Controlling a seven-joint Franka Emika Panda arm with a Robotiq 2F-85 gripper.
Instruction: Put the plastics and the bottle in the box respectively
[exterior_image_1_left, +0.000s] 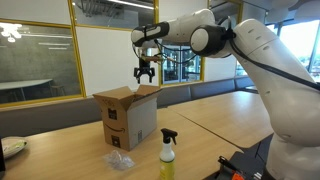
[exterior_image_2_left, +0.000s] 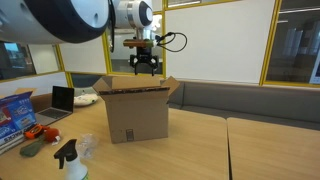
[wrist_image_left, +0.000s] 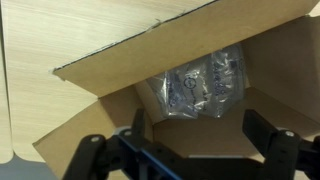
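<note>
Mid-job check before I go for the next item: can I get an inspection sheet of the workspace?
Surface: wooden table.
Job's things: box open on top; one plastic inside; second plastic and bottle on the table beside the box.
Clutter: laptop and small items at one table end.
Grippers: gripper open, empty, above the box.
Cables: black cable looped at the wrist.
Surroundings: grey bench, yellow-framed glass partitions.
</note>
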